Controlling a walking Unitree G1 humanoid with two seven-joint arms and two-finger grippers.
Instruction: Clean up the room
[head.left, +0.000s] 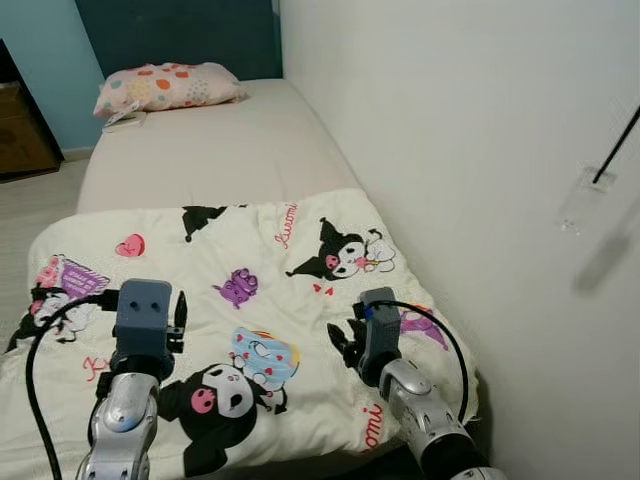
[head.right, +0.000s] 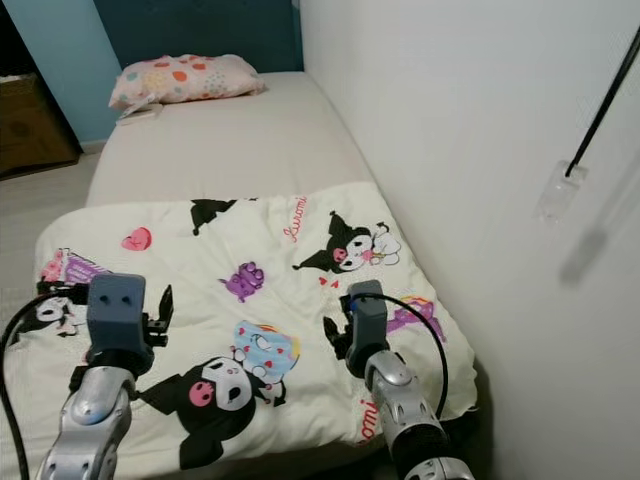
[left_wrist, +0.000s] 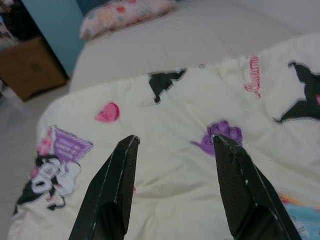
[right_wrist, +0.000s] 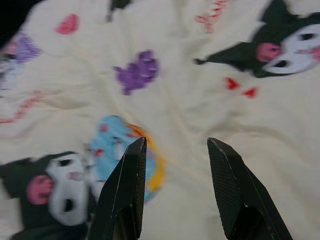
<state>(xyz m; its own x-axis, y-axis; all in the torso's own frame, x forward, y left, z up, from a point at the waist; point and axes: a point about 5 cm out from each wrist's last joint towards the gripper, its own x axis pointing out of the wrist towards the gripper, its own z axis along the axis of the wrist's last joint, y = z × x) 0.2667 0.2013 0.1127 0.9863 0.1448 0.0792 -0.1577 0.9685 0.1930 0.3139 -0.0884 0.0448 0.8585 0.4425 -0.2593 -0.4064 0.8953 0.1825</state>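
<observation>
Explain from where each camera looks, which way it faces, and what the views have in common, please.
Left eye view: on the head, looking forward and down at the bed, blanket and pillow; both arms show.
Right eye view: the other eye, same scene; left gripper and right gripper over the blanket.
Left wrist view: along the open left fingers toward the pillow.
Right wrist view: along the open right fingers, close over the blanket.
Shared: all views show the blanket; its purple print appears in each.
</observation>
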